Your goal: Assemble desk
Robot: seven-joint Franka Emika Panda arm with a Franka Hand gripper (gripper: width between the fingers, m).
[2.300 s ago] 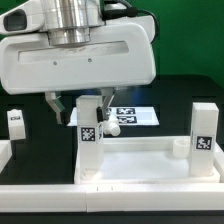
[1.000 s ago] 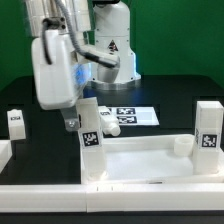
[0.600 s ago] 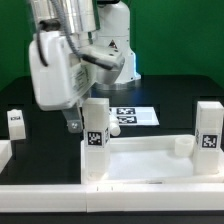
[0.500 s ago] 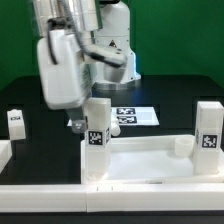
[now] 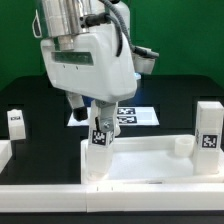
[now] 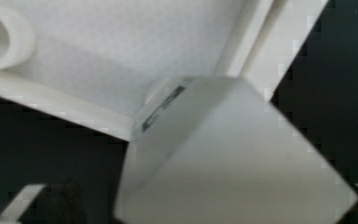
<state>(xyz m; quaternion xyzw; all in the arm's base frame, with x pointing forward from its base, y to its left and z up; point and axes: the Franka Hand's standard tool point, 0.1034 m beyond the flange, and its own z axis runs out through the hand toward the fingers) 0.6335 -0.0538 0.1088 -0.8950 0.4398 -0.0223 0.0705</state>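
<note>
The desk's white rimmed tabletop (image 5: 150,160) lies in front of me. One tagged leg (image 5: 101,140) stands upright in its corner at the exterior view's left, and another leg (image 5: 208,128) stands at the corner on that view's right. My gripper (image 5: 90,108) hangs over the first leg, open, with a finger on each side of its top and a gap showing. In the wrist view that leg (image 6: 229,160) fills the space between the jaws of my gripper (image 6: 197,212), above the tabletop (image 6: 105,85) and a round socket (image 6: 2,40). A loose leg (image 5: 15,122) lies far to the exterior view's left.
The marker board (image 5: 135,115) lies on the black table behind the tabletop. White border rails run along the front (image 5: 100,195) and the exterior view's left edge (image 5: 5,150).
My gripper has turned about the leg, swinging its broad side toward the camera, and its jaws have spread off the leg. The leg stays upright in its corner.
</note>
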